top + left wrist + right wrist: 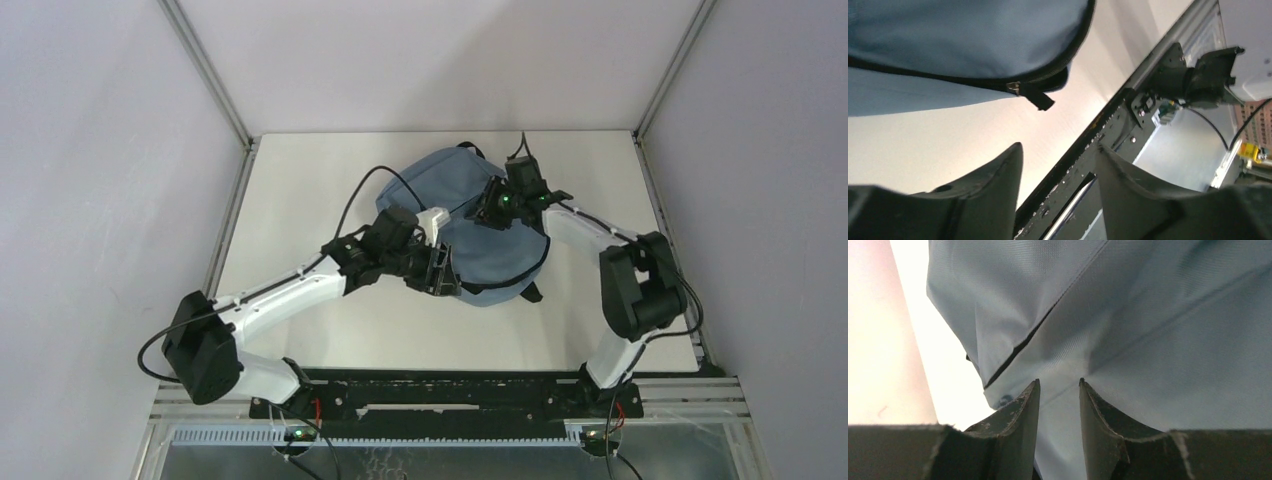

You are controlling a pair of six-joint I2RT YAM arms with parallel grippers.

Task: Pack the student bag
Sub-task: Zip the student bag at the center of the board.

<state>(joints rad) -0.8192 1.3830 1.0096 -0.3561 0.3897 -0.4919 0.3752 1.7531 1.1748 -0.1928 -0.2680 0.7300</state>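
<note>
The student bag [480,255], a soft grey-blue backpack with black zippers, lies in the middle of the white table. My left gripper [440,272] hovers at its near left edge. In the left wrist view that gripper [1058,150] is open and empty, a short way from the bag [958,40] and its black zipper pull [1037,96]. My right gripper [492,208] is over the bag's far upper part. In the right wrist view the right gripper [1058,385] is part open over the bag's fabric [1148,315], which shows through the gap between the jaws.
The table [330,330] is boxed in by grey walls with metal posts at the back corners. A black mounting rail [1083,150] runs along the near edge. The right arm's base [1208,75] stands on it.
</note>
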